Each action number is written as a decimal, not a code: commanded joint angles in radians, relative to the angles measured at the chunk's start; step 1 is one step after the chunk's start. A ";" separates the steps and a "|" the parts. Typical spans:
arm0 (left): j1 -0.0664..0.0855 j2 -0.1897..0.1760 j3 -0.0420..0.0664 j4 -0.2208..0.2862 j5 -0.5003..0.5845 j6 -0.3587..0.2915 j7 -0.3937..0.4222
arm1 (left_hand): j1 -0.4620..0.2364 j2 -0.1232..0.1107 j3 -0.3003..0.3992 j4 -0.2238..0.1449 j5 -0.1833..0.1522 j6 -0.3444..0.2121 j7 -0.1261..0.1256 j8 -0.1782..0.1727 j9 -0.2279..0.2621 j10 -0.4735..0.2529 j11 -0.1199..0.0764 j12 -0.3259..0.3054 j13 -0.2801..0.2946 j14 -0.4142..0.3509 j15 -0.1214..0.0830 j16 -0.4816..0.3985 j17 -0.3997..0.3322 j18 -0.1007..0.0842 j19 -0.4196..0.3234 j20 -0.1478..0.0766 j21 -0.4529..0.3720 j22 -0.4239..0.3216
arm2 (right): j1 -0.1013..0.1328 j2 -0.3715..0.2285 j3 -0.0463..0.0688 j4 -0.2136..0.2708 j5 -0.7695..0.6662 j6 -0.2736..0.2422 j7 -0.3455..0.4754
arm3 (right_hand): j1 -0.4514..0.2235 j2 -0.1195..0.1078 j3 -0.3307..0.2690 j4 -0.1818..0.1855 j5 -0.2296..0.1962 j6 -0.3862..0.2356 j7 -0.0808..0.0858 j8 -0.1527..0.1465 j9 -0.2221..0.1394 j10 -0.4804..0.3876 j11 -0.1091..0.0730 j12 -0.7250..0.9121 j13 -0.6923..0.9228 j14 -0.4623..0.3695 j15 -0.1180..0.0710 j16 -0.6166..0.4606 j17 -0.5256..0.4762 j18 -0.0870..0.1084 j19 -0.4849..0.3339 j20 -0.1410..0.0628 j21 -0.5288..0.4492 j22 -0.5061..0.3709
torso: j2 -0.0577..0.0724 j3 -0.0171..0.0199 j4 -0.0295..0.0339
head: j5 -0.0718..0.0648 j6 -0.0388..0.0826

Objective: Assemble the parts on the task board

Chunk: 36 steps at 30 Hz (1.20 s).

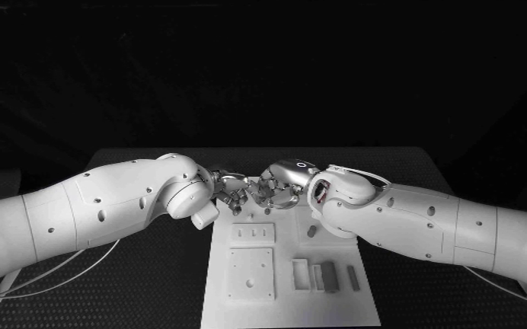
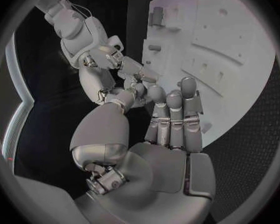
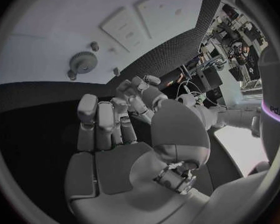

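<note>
The left hand hovers over the far edge of the task board, fingers curled and close together, holding nothing I can see. Its fingertips nearly meet the right hand, fingers half curled; whether they pinch anything, I cannot tell. A small gear sits on the board with pegs beside it; grey bars lie near the front. All look light, rigid, likely slippery: pinch each by its sides.
</note>
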 commanded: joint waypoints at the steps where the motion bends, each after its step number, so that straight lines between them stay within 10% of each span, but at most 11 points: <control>1: 0.002 0.002 0.003 0.002 0.010 0.022 0.024 | -0.010 0.006 -0.002 -0.006 0.003 0.160 -0.036 0.000 0.003 -0.029 -0.026 0.007 -0.001 -0.004 0.000 0.006 -0.001 0.015 0.002 -0.002 0.006 0.023 | -0.003 0.001 -0.001 0.003 -0.011 0.019 0.011 | 0.004 0.004 0.001 0.002 0.002 0.021 0.016 0.003 0.002 0.003 -0.005 0.003 0.001 0.004 -0.006 0.001 -0.001 0.046 -0.001 -0.007 0.005 0.018 | 0.000 0.0000 0.0004 | -0.003 0.002; 36: -0.004 0.011 0.003 -0.005 0.010 0.040 0.023 | -0.002 0.058 0.022 -0.048 -0.001 0.165 -0.037 -0.003 0.014 -0.026 -0.027 0.006 -0.006 -0.006 0.001 0.012 -0.009 0.017 -0.002 -0.001 0.013 0.023 | -0.005 0.003 -0.001 0.010 -0.012 0.005 0.011 | 0.003 0.004 0.001 0.002 0.002 0.022 0.015 0.002 0.003 0.003 -0.005 0.001 0.001 0.003 -0.006 -0.001 -0.002 0.046 -0.001 -0.008 0.005 0.018 | 0.000 0.0002 -0.0004 | -0.001 -0.007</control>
